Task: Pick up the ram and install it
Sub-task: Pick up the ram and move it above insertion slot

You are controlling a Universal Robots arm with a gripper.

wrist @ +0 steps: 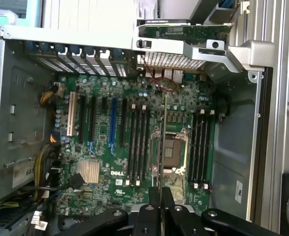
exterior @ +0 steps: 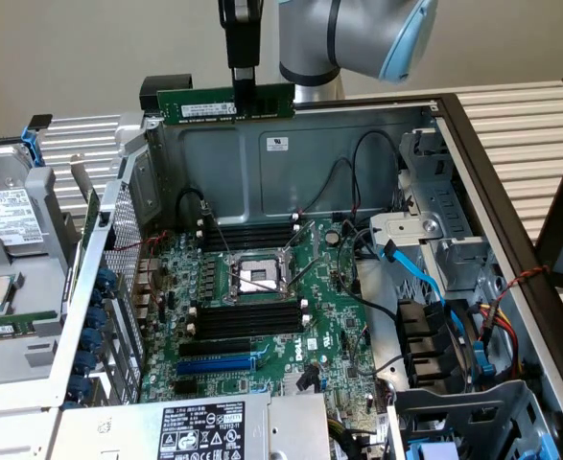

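Green circuit-board ram stick (exterior: 271,99) picked, pinched by end effector (exterior: 243,86) above motherboard (exterior: 324,287); long black memory slots (exterior: 247,321) empty, install pending.

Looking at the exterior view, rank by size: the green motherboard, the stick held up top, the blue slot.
1. motherboard
2. ram
3. blue slot
The ram is raised above the case, so its true size is unsure.

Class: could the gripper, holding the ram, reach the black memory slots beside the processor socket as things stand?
Probably yes. The gripper holds the ram above the open case; the memory slots lie uncovered, with the cables mostly to the exterior view's right.
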